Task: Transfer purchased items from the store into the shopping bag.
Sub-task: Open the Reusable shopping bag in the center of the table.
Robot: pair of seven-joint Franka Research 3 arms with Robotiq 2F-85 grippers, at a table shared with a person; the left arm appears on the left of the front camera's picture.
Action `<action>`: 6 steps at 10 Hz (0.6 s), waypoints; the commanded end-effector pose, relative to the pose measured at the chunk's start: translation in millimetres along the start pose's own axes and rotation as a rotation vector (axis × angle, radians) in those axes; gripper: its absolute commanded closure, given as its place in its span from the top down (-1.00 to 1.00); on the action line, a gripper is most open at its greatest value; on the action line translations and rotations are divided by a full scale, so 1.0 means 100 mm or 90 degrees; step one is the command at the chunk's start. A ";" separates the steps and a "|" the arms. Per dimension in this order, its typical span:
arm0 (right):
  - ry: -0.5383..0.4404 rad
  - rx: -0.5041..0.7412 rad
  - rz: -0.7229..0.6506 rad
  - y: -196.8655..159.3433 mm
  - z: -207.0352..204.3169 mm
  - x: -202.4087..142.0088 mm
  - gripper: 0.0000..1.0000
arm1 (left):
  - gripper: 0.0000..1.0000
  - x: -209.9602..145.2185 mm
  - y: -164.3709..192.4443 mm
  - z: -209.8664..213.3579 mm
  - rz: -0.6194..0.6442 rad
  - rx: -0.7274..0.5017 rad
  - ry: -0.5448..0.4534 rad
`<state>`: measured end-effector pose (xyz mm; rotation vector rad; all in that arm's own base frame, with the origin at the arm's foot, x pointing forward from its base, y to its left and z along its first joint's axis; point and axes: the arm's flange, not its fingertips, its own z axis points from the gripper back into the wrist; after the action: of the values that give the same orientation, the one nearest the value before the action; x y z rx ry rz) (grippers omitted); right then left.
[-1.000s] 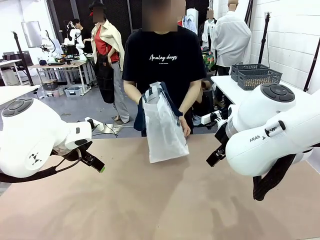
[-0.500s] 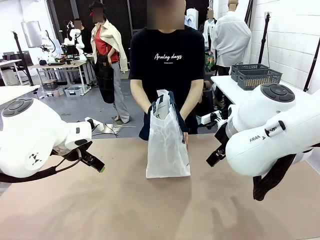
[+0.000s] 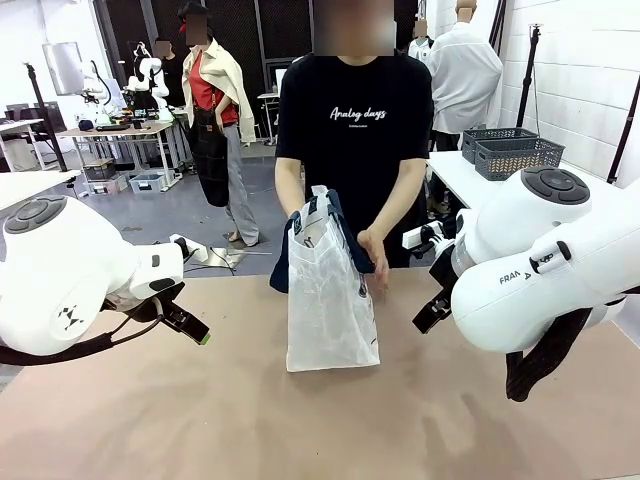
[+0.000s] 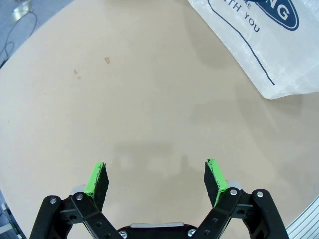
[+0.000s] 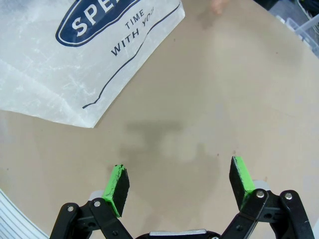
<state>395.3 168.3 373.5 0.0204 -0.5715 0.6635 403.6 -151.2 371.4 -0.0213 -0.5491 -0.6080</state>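
On the tan worktop (image 3: 200, 420), toward its far middle, the shopping bag (image 3: 330, 310): translucent whitish plastic, upright, bottom edge down on the surface, a dark navy garment draped over the top. Steadied from behind by a person in a black T-shirt (image 3: 355, 130) with white lettering, one hand (image 3: 375, 258) against the bag's side on picture right, the other mostly hidden behind the garment. Contents not to be made out through the plastic. To the bag's left, the left tool (image 4: 157, 172): spread wide, green pads (image 4: 95, 177) well apart, gripping nothing, hovering above bare worktop, well apart from the bag. In its wrist view, a lower corner of the bag at upper right, with part of a dark oval logo (image 4: 279, 12) and dark lettering beneath it. To the bag's right, the right tool (image 5: 177, 177): likewise spread wide, nothing between the pads, above bare worktop, clear of the bag. In its wrist view, the bag's corner at upper left, bearing the oval logo with white letters, more dark lettering under it and a thin dark line curving below. Far off at picture right, on a white side table (image 3: 450, 165), two dark grey openwork baskets (image 3: 510, 150), one behind the other, well away from the bag and from both tools.
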 end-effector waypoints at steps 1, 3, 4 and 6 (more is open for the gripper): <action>0.000 0.000 0.000 0.00 0.00 0.00 1.00 | 1.00 0.00 0.01 0.00 0.001 0.000 0.000; 0.000 0.000 0.000 0.00 0.00 0.00 1.00 | 1.00 0.00 0.01 0.00 0.001 0.000 0.000; 0.000 0.000 0.000 0.00 0.00 0.00 1.00 | 1.00 0.00 0.01 0.00 0.001 0.000 0.000; 0.000 0.000 0.000 0.00 0.00 0.00 1.00 | 1.00 0.00 0.01 0.00 0.001 0.000 0.000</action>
<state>395.3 168.3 373.5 0.0204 -0.5715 0.6635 403.6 -151.2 371.4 -0.0213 -0.5491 -0.6080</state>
